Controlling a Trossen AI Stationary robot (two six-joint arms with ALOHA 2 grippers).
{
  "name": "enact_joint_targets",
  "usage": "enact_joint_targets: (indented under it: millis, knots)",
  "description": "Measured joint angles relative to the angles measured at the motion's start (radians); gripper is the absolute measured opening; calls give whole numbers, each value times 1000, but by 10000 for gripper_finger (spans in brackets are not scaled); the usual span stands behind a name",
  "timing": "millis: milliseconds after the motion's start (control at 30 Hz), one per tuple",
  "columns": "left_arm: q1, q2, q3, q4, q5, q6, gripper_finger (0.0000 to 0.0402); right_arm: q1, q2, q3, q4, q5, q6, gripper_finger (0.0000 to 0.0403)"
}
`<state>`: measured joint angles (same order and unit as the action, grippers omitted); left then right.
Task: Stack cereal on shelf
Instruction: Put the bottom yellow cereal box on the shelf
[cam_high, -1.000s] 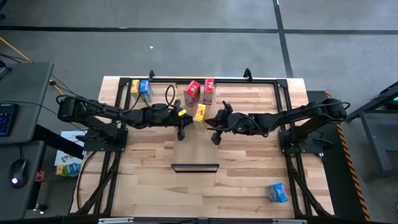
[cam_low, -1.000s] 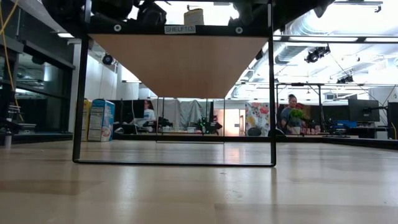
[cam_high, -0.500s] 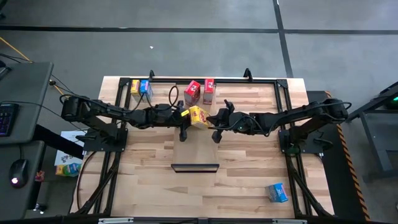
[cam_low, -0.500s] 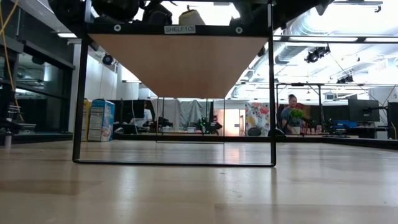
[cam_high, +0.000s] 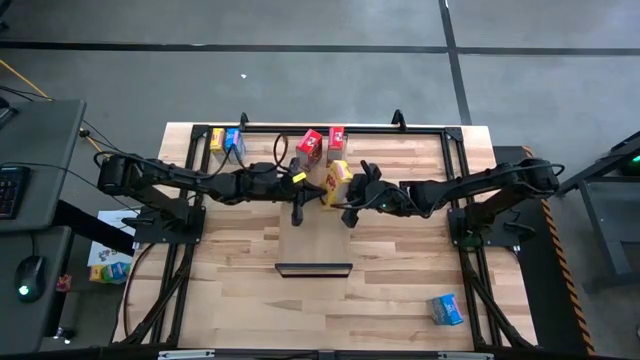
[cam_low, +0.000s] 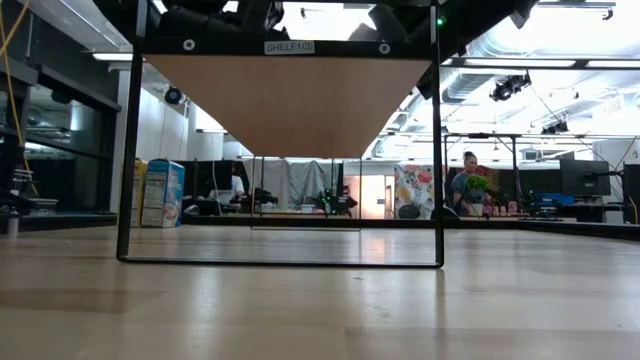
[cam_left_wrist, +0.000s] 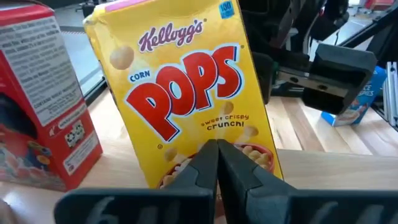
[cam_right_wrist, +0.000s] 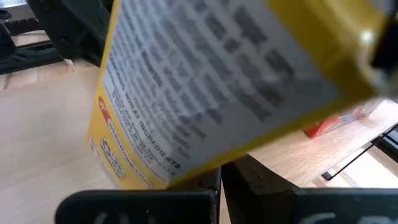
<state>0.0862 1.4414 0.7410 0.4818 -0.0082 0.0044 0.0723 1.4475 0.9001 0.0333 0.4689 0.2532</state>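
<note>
A yellow cereal box (cam_high: 337, 180) stands tilted on the shelf (cam_high: 315, 235), a pale board with a black lip (cam_high: 313, 268), between my two grippers. My left gripper (cam_high: 308, 184) is shut at the box's left side, and in the left wrist view (cam_left_wrist: 217, 163) it sits low on the printed front (cam_left_wrist: 186, 93). My right gripper (cam_high: 350, 192) is shut at the box's right side. Two red boxes (cam_high: 310, 147) (cam_high: 336, 143) stand just beyond. From the low view only the shelf's underside (cam_low: 288, 100) shows. My left gripper presses its shut fingertips (cam_left_wrist: 208, 158) against the lower part of the yellow box's front face (cam_left_wrist: 186, 163), level, from the table's left. The box is tipped away from it. My right gripper comes level from the table's right with shut fingers (cam_right_wrist: 214, 182). The box's small-print panel (cam_right_wrist: 205, 106) leans over them, its lower edge (cam_right_wrist: 163, 179) at the fingertips; the touching spot itself is hidden by the box.
A yellow box (cam_high: 217, 139) and a blue box (cam_high: 234, 142) stand at the table's far left, also in the low view (cam_low: 160, 193). Another blue box (cam_high: 446, 309) lies near the right near corner. A black frame (cam_high: 455, 180) borders the table.
The yellow box tipped over from upright and slid along the shelf toward the table's right, ending against my right gripper. My left gripper followed it to the right, staying shut.
</note>
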Motion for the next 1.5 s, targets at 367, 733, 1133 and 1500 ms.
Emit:
enact_joint_targets:
  millis: [367, 733, 1133, 1500]
  knots:
    - [4, 2, 0, -56, 3, 4, 0, 0, -28, 0, 29, 14, -10, 0]
    - [12, 3, -2, -47, -52, 34, 0, 1, -65, 2, 2, 2, 15, 0]
    - [12, 3, -2, -11, -33, 30, 0, -6, -61, 2, -46, 17, 64, 0]
    - [12, 3, -2, -22, -33, 8, 0, -6, -61, 2, -43, -10, 117, 0]
